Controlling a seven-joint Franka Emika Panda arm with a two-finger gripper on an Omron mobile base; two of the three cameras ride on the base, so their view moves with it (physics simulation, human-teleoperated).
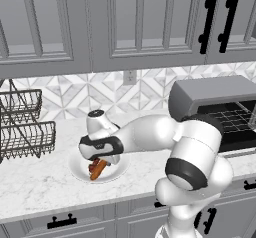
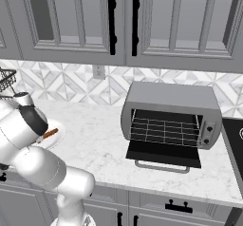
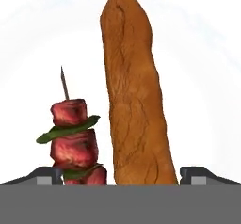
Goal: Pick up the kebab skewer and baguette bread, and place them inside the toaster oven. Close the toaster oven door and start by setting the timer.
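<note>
Arm pose: the white arm reaches left across the bench, wrist bent down, hand low over the white plate.
Pincer: pincer spread wide, holding nothing; its two dark fingertips stand either side of the food.
Baguette bread: baguette bread is a long orange-brown loaf with a cracked crust, lying on the plate, its near end between the fingertips.
Kebab skewer: kebab skewer lies just beside the loaf, shorter, with dark red meat chunks, green leaves and a thin bare point.
Toaster oven: toaster oven sits on the bench well apart from the plate, wire rack showing.
Toaster oven door: toaster oven door folded down flat, silver handle forward.
</note>
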